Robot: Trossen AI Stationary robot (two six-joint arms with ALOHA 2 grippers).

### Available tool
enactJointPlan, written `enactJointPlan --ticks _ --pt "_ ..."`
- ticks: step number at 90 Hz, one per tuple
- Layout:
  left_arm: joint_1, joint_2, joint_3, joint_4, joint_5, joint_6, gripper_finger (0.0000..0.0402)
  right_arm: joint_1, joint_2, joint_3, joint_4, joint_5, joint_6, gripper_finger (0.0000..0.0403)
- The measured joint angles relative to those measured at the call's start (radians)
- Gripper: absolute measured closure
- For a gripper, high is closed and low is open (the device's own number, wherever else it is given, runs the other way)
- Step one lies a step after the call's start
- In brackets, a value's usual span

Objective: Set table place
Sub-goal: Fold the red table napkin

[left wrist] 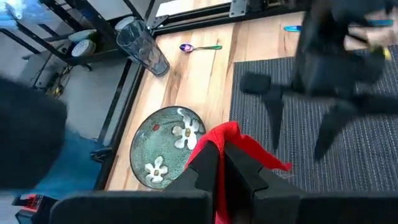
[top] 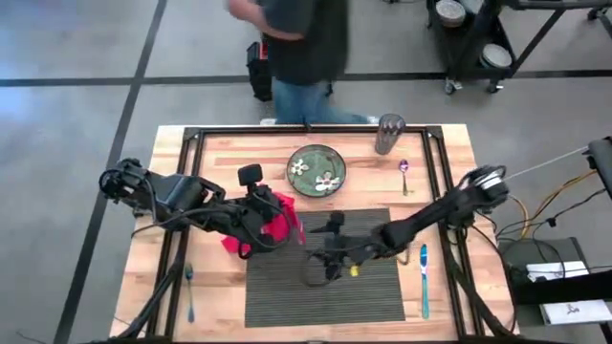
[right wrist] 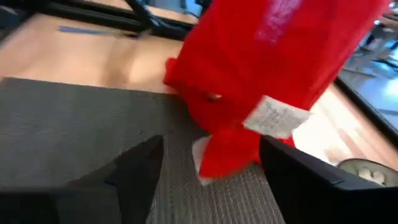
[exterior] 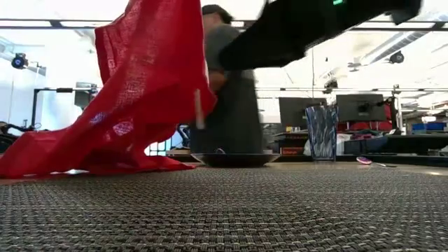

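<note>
My left gripper (top: 277,220) is raised over the far left corner of the dark ribbed placemat (top: 325,272) and is shut on a red napkin (top: 273,225). The napkin (exterior: 140,91) hangs down from it, a white tag (right wrist: 273,115) on the side that faces my right gripper. My right gripper (top: 330,253) hovers open over the placemat's middle, its fingers pointing at the napkin (right wrist: 273,56) and a little short of it. Just beyond the placemat's far edge, a green flowered plate (top: 318,170) rests on the wooden table (top: 220,153). My left gripper pinches a bunched upper part of the napkin (left wrist: 229,132) between its two fingers, coming from above at a slant; how many layers I cannot tell. The cloth hangs below the fingers, and its lower end (exterior: 42,164) trails on the table by the placemat's left edge.
At the far right of the table stands a glass (top: 389,134), and a purple spoon (top: 404,176) lies near it. A blue knife (top: 424,279) lies right of the placemat, a fork (top: 189,290) left of it. A person (top: 301,57) stands at the table's far edge.
</note>
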Motion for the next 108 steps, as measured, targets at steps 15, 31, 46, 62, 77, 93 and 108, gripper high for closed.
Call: enactJointPlan --ticks 15,31,46,62,77,93,108 --pt "0.0 0.0 0.0 0.009 -0.002 0.0 0.0402 -0.015 0.117 0.17 -0.109 0.217 -0.011 0.0124" --pt "0.0 0.0 0.0 0.01 -0.001 0.0 0.0401 -0.049 0.157 0.261 -0.23 0.316 0.041 0.014" --pt "0.0 0.0 0.0 0.011 -0.001 0.0 0.0402 -0.083 0.156 0.266 -0.253 0.314 0.076 0.0173" --pt "-0.003 0.001 -0.001 0.011 0.0 0.0 0.0402 -0.105 0.139 0.265 -0.407 0.31 0.103 0.0285" --pt "-0.008 0.001 -0.001 0.009 0.003 0.004 0.0402 -0.105 0.072 0.263 -0.556 0.291 -0.015 0.0389" --pt "-0.014 0.001 -0.001 -0.003 0.01 0.004 0.0401 -0.083 -0.13 0.268 -0.787 0.226 -0.07 0.0401" --pt "-0.013 0.001 -0.002 -0.002 0.01 0.018 0.0402 -0.094 -0.334 0.268 -0.945 0.131 -0.034 0.0402"
